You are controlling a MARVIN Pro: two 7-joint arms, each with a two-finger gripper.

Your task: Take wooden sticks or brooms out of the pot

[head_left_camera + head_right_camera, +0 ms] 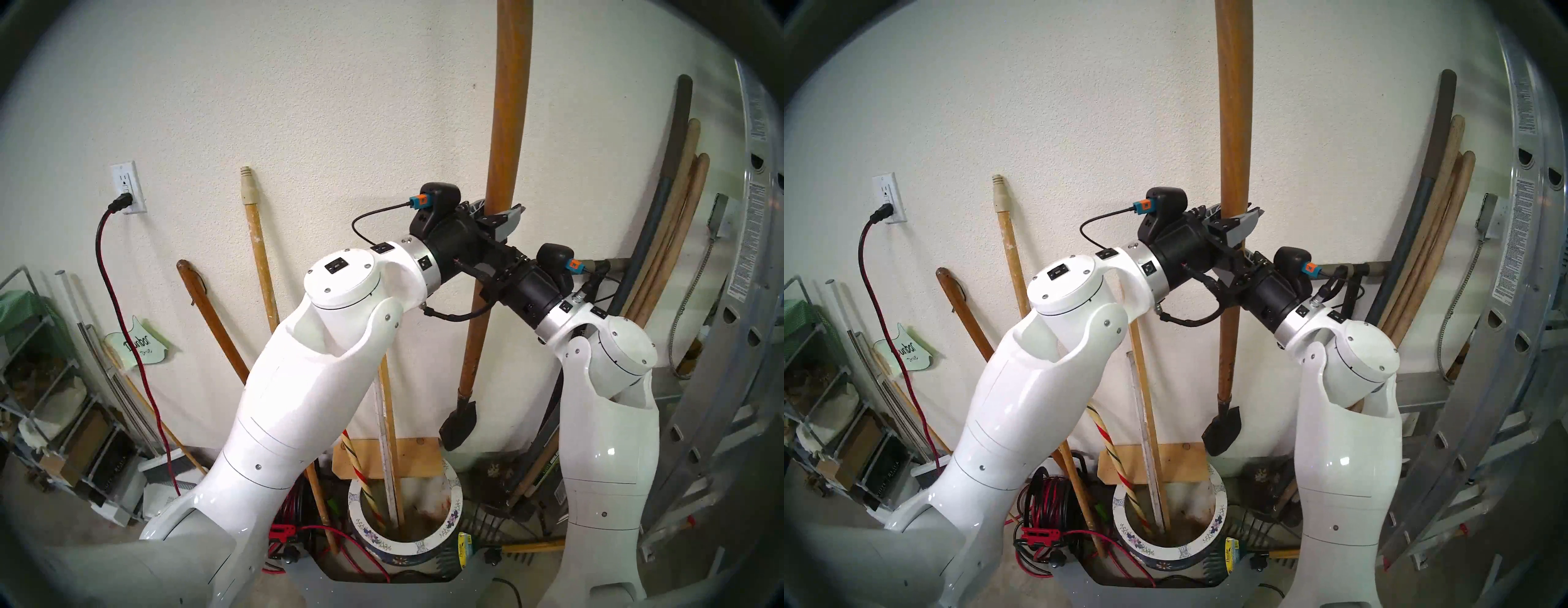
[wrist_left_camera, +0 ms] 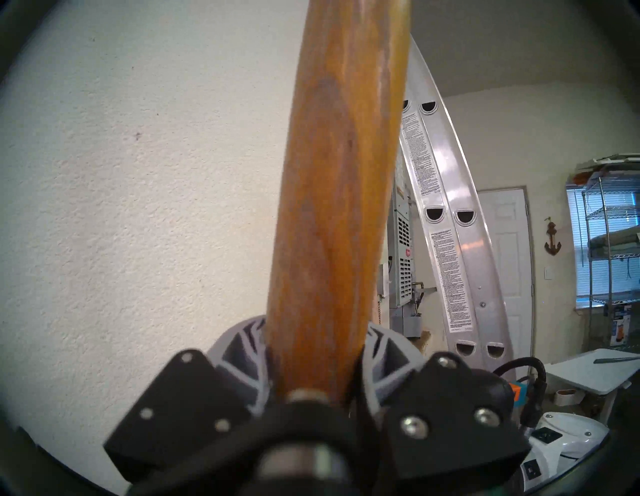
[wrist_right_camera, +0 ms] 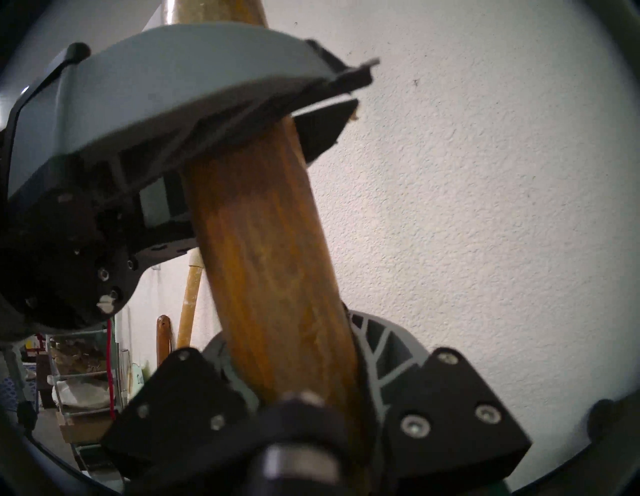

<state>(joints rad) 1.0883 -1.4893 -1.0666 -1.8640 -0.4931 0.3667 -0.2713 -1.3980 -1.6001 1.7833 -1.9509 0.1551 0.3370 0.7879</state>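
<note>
Shaft (image 1: pixel 505 140), thick and orange-brown, hangs near upright before the wall, its dark blade (image 1: pixel 459 424) clear above the pot (image 1: pixel 449 516). Left gripper (image 1: pixel 500 216) is clamped tight round it; right gripper (image 1: pixel 494 271) grips it just below, both sets of fingers pressed against the wood. Inside the pot stand a pale square stick (image 1: pixel 392 467) and a striped cane (image 1: pixel 360 479). A spattered pole (image 1: pixel 256 237) leans at left, a ladder (image 1: pixel 746 263) at right
</note>
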